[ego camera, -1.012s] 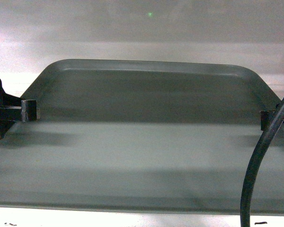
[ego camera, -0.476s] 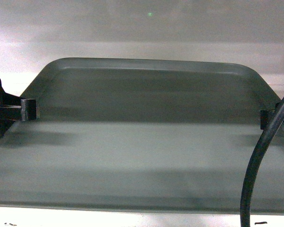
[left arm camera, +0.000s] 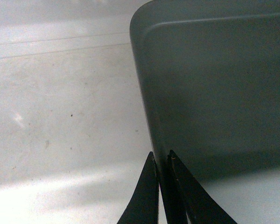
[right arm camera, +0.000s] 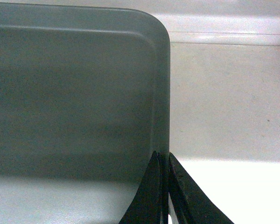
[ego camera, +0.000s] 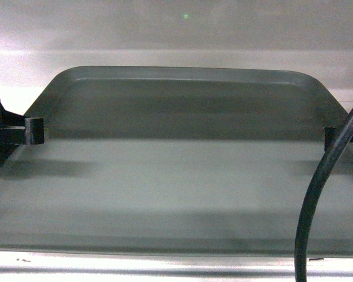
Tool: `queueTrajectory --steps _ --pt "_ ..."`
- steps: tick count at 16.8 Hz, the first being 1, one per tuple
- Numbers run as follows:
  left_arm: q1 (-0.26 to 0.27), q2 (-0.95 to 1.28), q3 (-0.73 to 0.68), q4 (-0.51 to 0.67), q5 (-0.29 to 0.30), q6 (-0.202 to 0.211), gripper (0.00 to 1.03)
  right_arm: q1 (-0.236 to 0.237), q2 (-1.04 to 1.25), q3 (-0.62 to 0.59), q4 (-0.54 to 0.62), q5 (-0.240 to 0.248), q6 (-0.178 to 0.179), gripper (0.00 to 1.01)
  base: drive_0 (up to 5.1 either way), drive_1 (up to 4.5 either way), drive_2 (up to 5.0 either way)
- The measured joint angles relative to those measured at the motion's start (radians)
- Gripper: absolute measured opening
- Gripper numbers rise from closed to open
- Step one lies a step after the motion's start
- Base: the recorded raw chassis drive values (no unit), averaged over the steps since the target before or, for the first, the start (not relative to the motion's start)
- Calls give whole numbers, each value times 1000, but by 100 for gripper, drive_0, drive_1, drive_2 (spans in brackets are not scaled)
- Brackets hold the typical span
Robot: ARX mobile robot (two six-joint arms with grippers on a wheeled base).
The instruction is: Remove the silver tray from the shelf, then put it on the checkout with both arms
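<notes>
The silver tray (ego camera: pixel 176 176) fills the head view, flat and matte grey-green. It lies over the white shelf (left arm camera: pixel 60 116), whose board also shows beside its right rim (right arm camera: pixel 224 102). My left gripper (ego camera: pixel 35 130) is shut on the tray's left rim. In the left wrist view its fingertips (left arm camera: pixel 161 158) pinch the rim below the far left corner of the tray (left arm camera: pixel 214 84). My right gripper (ego camera: pixel 329 138) is shut on the right rim. The right wrist view shows it (right arm camera: pixel 162 158) clamped on the raised edge of the tray (right arm camera: pixel 74 93). The checkout is out of view.
A thick black cable (ego camera: pixel 317 194) hangs across the right of the head view, in front of the tray. The shelf's white front lip (ego camera: pixel 165 265) runs along the bottom under the tray's near edge. A pale back wall (ego camera: pixel 176 35) stands behind the tray.
Both grippers and the tray's far rim sit slightly higher in the head view, and the tray looks about as wide as before. The white lip below the near edge now shows more. Both grips are unchanged.
</notes>
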Motion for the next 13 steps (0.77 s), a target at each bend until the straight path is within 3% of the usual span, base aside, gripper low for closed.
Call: queueTrajectory --steps 13 --pt "1 -2 3 -6 -2 0 4 0 -1 4 -1 0 -5 3 6 -417 429"
